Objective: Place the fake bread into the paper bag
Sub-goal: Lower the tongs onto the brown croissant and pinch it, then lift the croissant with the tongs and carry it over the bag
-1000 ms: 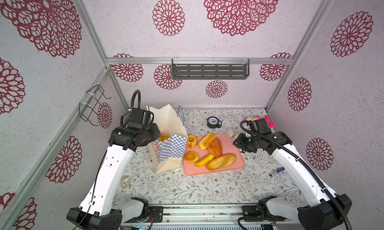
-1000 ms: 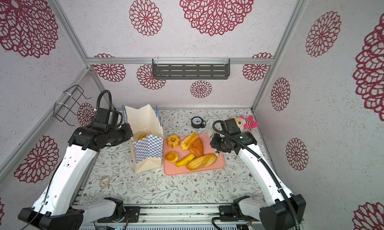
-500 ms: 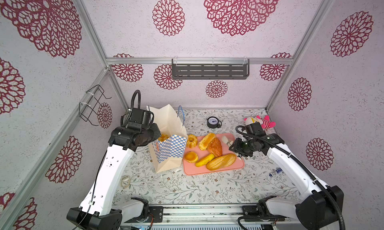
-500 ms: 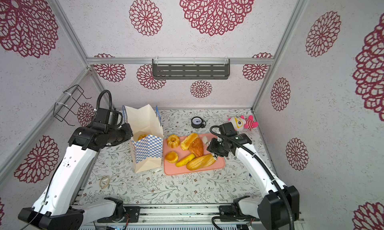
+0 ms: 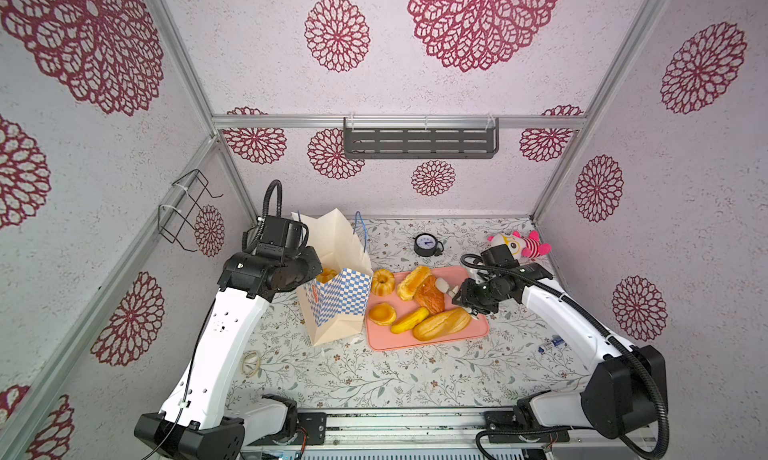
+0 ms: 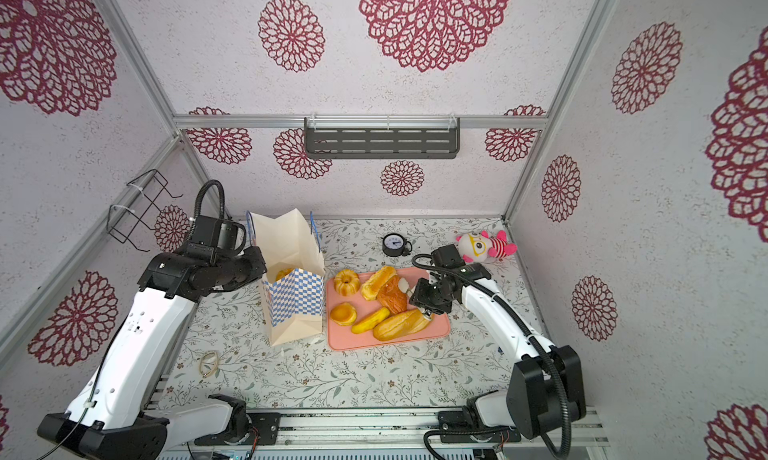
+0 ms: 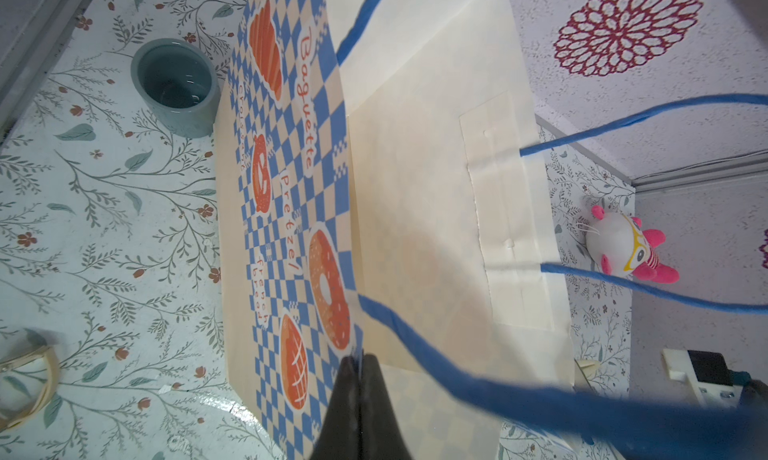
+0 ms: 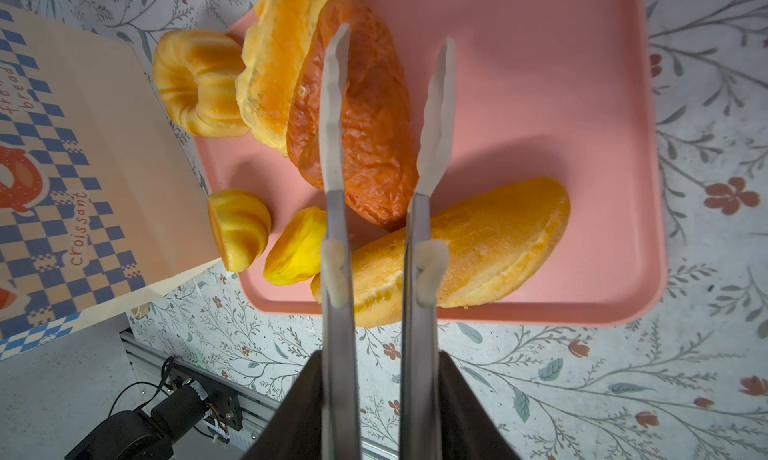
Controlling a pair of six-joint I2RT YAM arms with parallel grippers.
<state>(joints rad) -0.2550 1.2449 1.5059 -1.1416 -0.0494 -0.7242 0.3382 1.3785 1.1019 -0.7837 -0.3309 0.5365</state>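
Bread on tray: you see six pieces of fake bread [image 5: 430, 298] lying on the pink tray [image 5: 469, 277] in both top views, glossy and golden yellow to deep brown.
Bread in bag: a top view shows you one more golden piece [image 5: 326, 274] inside the mouth of the paper bag [image 5: 336, 300]; neither wrist view shows it.
Bag: it stands upright at 9 o'clock of the tray, just beside it, and is cream with a blue-and-white checked band.
Left wrist only: you get the bag's orange pastry prints, its blue cord handles [image 7: 623, 123] and a teal cup [image 7: 174, 86] that no other view shows.
Left gripper [image 7: 357, 366]: jaws together, pinching the bag's rim.
Right gripper [image 8: 380, 358]: jaws clamped on the arms of metal tongs [image 8: 332, 125], whose blades stand apart.
Right wrist only: the blades hang over the brown pastry [image 8: 361, 117], one across it and one at its edge; you cannot tell whether they touch it.
Layout: fluted ring cake [image 5: 382, 282] at the tray's 10 o'clock corner, long loaf [image 5: 442, 324] at 5 o'clock, round bun [image 5: 382, 313] at 8 o'clock.
Surroundings: small clock [image 5: 426, 244] at 12 o'clock of the tray, plush toy [image 5: 519, 244] at 2 o'clock.
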